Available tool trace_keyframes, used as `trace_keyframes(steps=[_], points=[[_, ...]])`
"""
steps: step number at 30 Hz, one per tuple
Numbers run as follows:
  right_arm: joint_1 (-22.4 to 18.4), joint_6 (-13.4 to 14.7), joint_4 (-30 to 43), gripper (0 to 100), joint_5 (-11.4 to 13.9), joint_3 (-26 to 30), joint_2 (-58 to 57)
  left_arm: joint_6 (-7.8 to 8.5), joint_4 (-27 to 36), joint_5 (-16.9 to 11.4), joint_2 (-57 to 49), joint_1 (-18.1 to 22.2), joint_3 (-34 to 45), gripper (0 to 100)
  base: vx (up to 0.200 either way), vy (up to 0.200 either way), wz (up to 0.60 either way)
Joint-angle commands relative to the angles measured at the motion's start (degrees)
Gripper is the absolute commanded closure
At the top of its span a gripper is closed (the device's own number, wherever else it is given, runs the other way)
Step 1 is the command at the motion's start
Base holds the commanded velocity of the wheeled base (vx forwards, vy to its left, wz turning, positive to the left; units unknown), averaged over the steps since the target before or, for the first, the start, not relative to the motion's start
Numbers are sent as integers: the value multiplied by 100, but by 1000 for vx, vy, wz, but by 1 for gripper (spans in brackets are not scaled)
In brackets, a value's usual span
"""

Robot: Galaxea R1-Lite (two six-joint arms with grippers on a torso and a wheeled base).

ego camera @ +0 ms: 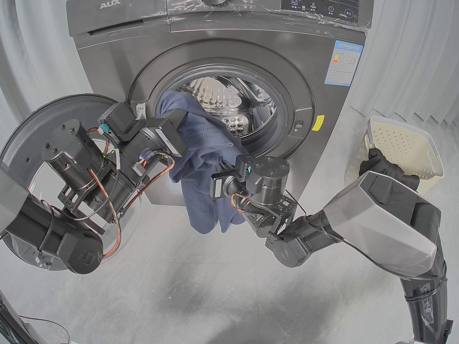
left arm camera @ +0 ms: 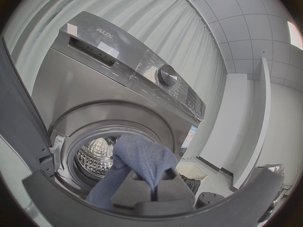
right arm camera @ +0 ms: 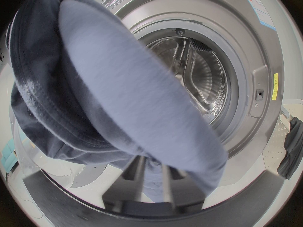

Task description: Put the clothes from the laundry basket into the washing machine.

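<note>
A blue garment [ego camera: 205, 144] hangs in front of the washing machine's open drum [ego camera: 229, 101], its top edge lying at the mouth of the opening and its lower part dangling towards the floor. My left gripper [ego camera: 178, 119] is shut on the garment's upper left part; in the left wrist view the cloth [left arm camera: 142, 156] is pinched in that gripper [left arm camera: 153, 186]. My right gripper [ego camera: 217, 180] is shut on a lower fold, with cloth [right arm camera: 126, 89] draped over it [right arm camera: 153, 177]. The cream laundry basket [ego camera: 406, 123] stands on the right with a dark cloth [ego camera: 382, 163] over its rim.
The machine's round door [ego camera: 62, 103] stands swung open on the left, behind my left arm. The grey floor [ego camera: 191, 287] lies in front of the machine. White curtains hang behind and to the sides. The basket sits close to the machine's right front corner.
</note>
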Motion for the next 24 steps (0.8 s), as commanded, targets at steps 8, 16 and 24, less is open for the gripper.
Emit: trace_keyframes(steps=[8, 16, 24], points=[[11, 16, -19, 100, 30, 638, -683, -2, -2, -2, 30, 27, -8, 100, 0, 0, 0], [178, 8, -177, 100, 118, 893, -542, -2, -2, -2, -5, 18, -16, 100, 0, 0, 0], [240, 52, -195, 0, 276, 910, -419, -11, -2, -2, -31, 9, -34, 100, 0, 0, 0]])
